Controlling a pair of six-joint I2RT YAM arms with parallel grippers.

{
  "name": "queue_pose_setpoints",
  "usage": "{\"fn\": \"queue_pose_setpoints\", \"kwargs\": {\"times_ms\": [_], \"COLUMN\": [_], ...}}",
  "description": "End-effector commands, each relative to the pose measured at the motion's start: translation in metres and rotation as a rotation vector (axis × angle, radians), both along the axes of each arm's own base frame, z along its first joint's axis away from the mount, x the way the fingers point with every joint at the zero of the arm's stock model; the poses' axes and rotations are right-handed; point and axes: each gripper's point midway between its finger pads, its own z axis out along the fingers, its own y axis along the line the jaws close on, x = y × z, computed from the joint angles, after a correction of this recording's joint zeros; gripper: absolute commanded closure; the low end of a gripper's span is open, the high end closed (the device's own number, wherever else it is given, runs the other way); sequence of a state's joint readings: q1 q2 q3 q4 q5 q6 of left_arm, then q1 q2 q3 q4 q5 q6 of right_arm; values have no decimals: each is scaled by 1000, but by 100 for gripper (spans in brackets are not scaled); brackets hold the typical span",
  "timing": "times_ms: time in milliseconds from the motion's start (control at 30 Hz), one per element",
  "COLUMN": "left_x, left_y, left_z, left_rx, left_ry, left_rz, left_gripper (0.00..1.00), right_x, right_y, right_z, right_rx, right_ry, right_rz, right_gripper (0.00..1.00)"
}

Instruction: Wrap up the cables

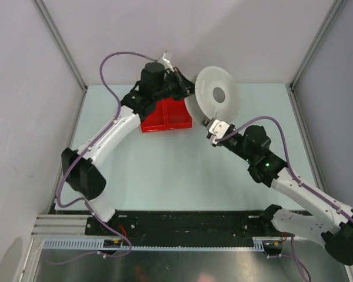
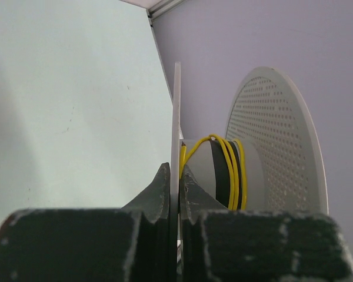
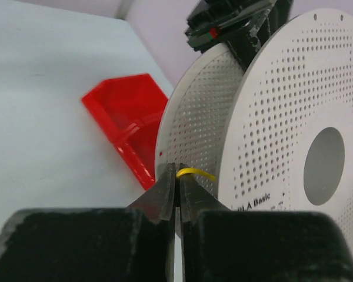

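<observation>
Left arm [image 1: 115, 132] reached from its base to the far side of the surface [image 1: 182, 176], wrist bent over the red tray [image 1: 165, 117]. Left end effector [image 2: 175, 176] was closed, clamping the thin edge of one flange of the white perforated spool [image 1: 217, 94].

Right arm [image 1: 300, 191] extended inward and away from its base, wrist angled toward the near rim of the spool. Right end effector [image 3: 176, 179] was closed, with the yellow cables [image 3: 195, 173] pinched at the fingertips.

Several turns of the cables lay around the spool hub, between the flanges. A short length ran from there to the right fingertips.
</observation>
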State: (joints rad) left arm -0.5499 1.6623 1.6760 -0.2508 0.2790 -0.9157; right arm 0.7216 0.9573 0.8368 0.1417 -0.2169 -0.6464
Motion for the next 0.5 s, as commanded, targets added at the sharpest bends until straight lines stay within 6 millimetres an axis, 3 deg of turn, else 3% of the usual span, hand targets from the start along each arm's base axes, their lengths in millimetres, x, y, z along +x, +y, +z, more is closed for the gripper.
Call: {"fn": "queue_pose_setpoints", "kwargs": {"times_ms": [0,233,467], "left_x": [45,63,84], "left_y": [-4,-35,-72], "left_z": [50,8,-40], "left_rx": [-94,-76,-43], "left_ry": [-125,-44,-8], "left_rz": [206,195,129], "left_gripper": [100,100,100], "right_x": [19,81,131], "right_y": [2,-44,-83], "right_z": [38,36,5], "right_rx": [202,271,248], "right_ry": [-104,-220,-243], "right_rz": [-107,-360,-447], "right_gripper": [100,100,100]}}
